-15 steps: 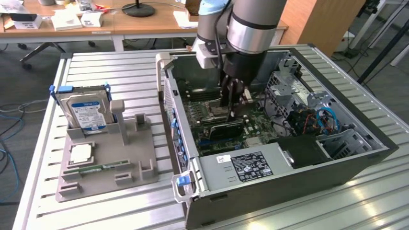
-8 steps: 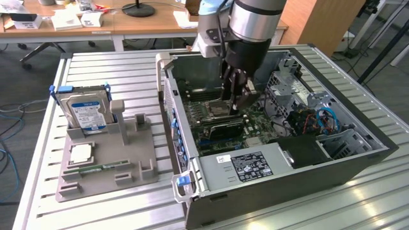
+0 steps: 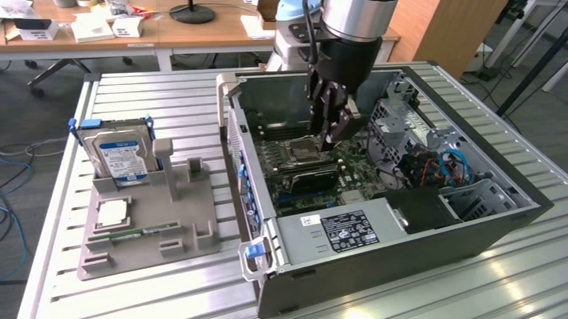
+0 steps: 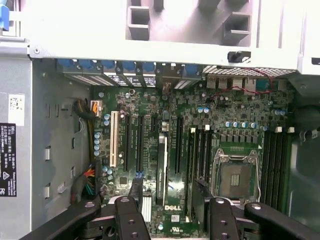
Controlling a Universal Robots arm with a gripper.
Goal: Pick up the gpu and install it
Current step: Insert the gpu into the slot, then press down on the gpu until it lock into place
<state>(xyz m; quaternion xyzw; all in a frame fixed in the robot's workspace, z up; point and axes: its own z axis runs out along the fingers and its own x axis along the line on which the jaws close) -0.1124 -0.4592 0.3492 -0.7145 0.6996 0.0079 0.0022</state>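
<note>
**Desk:** Exterior view first. Where are you with the card?

**Me:** I have the arm down inside the open computer case (image 3: 497, 219). The end effector (image 3: 330, 136) looks open above the gpu (image 3: 346, 123), which sits as a dark card on the motherboard (image 3: 306, 166). So I'd judge the pickup done and the install done too.

**Desk:** Does the wrist view agree?

**Me:** Yes, as far as I can read it. I see the gpu (image 4: 200, 205) edge-on, close to one side of the end effector (image 4: 175, 222). It is over the board and near the CPU socket (image 4: 235, 175). The other long expansion slots (image 4: 137, 142) all look bare. The card looks seated in its slot.

**Desk:** What's left outside the case?

**Me:** The grey parts holder (image 3: 191, 232) sits at the exterior view's left. It carries the hard drive (image 3: 120, 156) standing upright, a square processor chip (image 3: 114, 212) and the green memory stick (image 3: 133, 234) lying flat.

**Desk:** And the surroundings?

**Me:** The counter (image 3: 159, 93) is slatted bare metal, and the case and holder stand side by side on it. Behind it are wooden desks (image 3: 177, 33) with boxes and a lamp base, and cables trail on the floor.
</note>
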